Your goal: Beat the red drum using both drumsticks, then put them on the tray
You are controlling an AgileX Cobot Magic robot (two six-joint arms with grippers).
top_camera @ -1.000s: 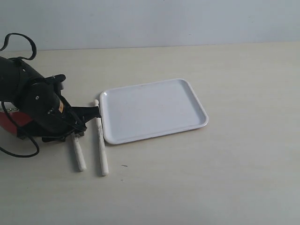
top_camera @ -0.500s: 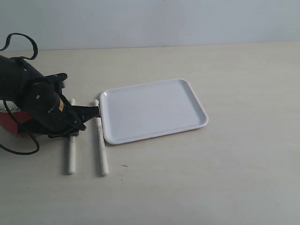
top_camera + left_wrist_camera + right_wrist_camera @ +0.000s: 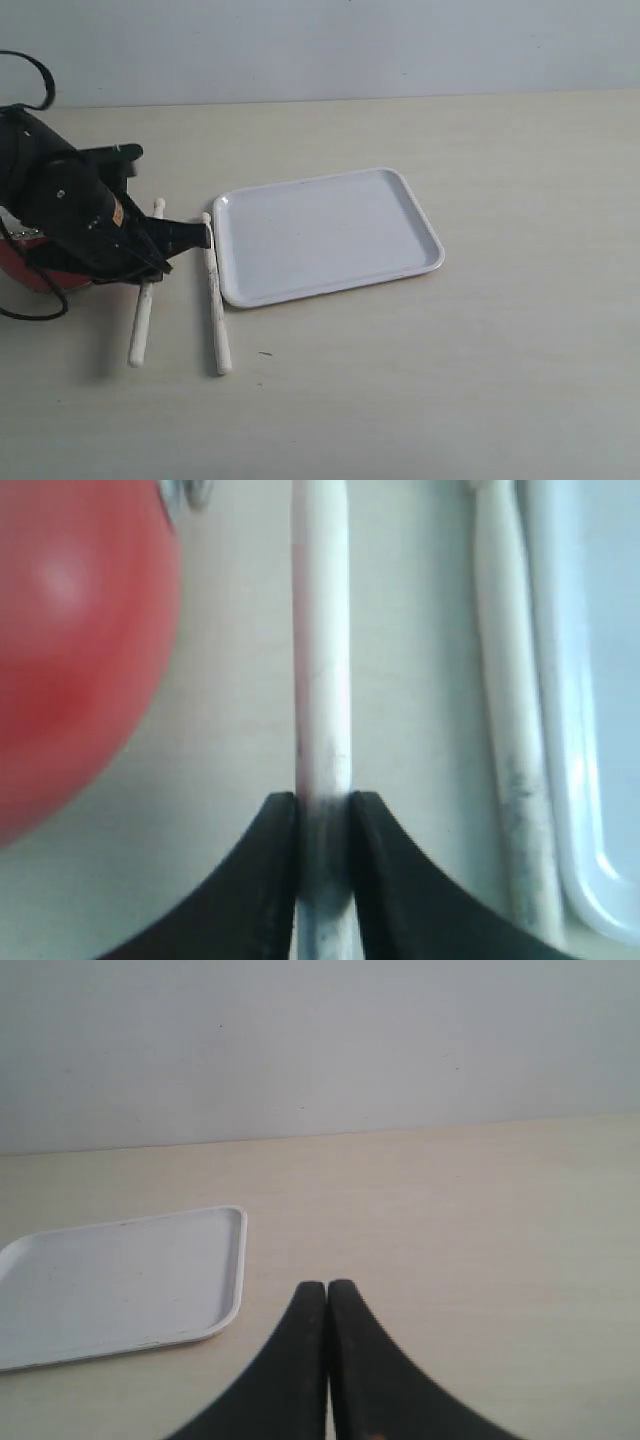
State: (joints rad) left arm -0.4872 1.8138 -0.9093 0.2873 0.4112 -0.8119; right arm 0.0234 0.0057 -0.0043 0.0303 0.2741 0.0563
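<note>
Tray [image 3: 330, 235]: loose drumstick [image 3: 215, 310] just outside rim; left tool [image 3: 322, 805] pinches other drumstick [image 3: 322, 630]; right tool [image 3: 327, 1295] closed, empty.

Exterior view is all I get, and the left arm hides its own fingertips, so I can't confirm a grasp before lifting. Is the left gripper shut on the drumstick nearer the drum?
Observer: Yes. The left wrist view shows the left gripper shut on that drumstick, which is pinched between its jaws.
Operator: And the right gripper? It's outside my picture.
Observer: The right gripper is shut with nothing in it, hanging above the table, apart from the tray.
</note>
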